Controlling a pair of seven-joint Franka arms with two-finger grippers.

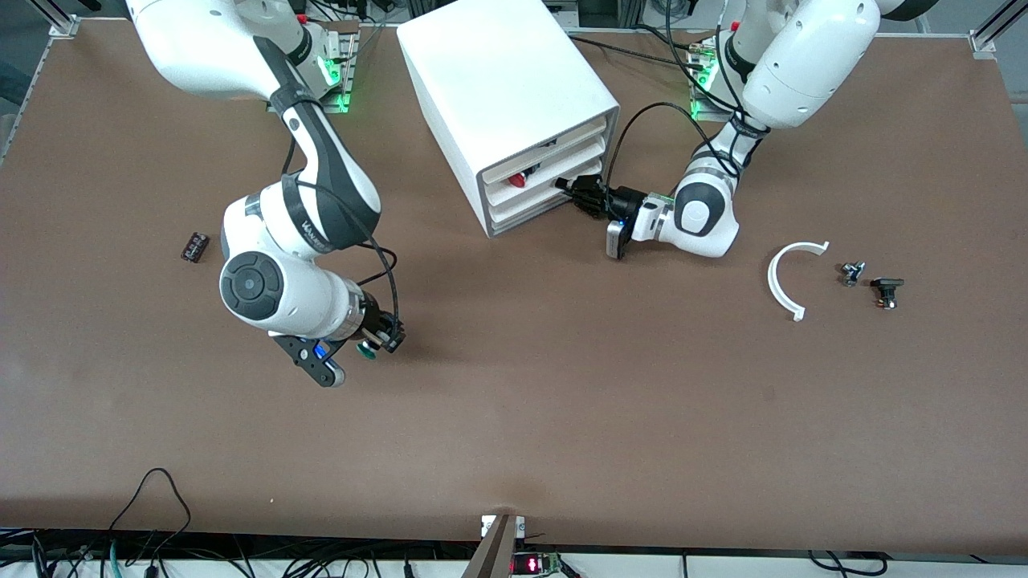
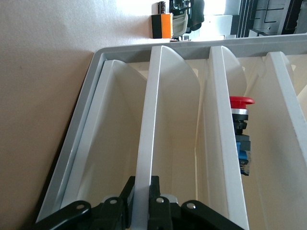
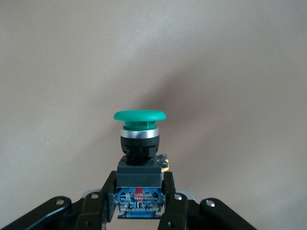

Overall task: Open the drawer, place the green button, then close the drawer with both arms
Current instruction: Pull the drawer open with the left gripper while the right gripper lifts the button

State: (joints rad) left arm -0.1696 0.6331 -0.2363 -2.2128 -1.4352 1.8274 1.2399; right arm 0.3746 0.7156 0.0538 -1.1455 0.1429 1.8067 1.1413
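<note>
My left tool [image 1: 572, 191] is pressed together on the front lip of a shallow white plastic drawer [image 2: 144, 158] in the big white box cabinet [image 1: 502, 88]; which of its 3 drawers, I cannot tell. A red-capped button [image 2: 240, 125] lies in a neighbouring drawer. My right tool [image 1: 384, 340] hangs over the brown bench [image 1: 562, 401], pinching the black body of the small green-capped push button [image 3: 139, 143], cap pointing away from my fingers [image 3: 169, 206].

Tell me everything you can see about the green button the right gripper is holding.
The green button has a round, domed green cap on a silvery ring, a black collar and a boxy black body with a blue-labelled base. It looks like plastic with a metal ring. The right gripper is shut on the body's sides, cap pointing away from the wrist, held over the bare brown table.
</note>
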